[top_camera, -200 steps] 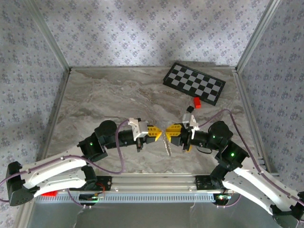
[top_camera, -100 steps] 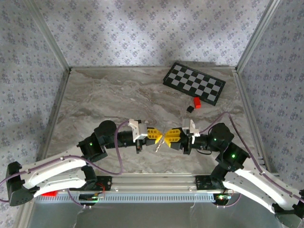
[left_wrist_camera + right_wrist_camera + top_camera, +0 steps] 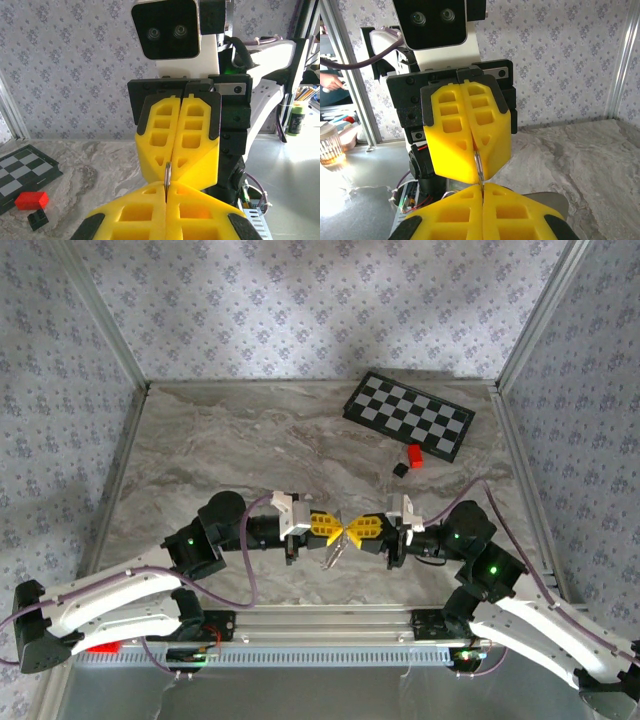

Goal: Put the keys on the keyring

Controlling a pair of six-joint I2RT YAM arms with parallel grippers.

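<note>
- Well, the left gripper (image 3: 337, 528) and the right gripper (image 3: 353, 530) met nose to nose, high over the grey marbled table (image 3: 230, 455), just ahead of the arm bases.
- Both pairs of yellow ribbed fingers were pressed flat together, no gap showing in either seam.
- From the left wrist, the left gripper (image 3: 165, 192) sat at the bottom edge, and the right gripper (image 3: 171, 170) pointed straight back at it.
- A thin silver-grey metal keyring (image 3: 168, 175) showed edge-on as a sliver, running from one closed seam into the other, so both grippers pinched it.
- From the right wrist it was the same story: the right gripper (image 3: 481, 192) below, the left gripper (image 3: 479, 170) facing it, the ring (image 3: 478, 167) caught between the tips.
- From above, the slim silvery metal keys (image 3: 332, 555) hung down and slightly left from the meeting point, well above the table.
- Whether the keys sat threaded on the ring, I couldn't tell; too small.
- Well apart at the far right lay a black-and-white checkerboard (image 3: 408, 415), with a small red block (image 3: 415, 454) touching its near edge and a small black block (image 3: 399, 469) just beside that.
</note>
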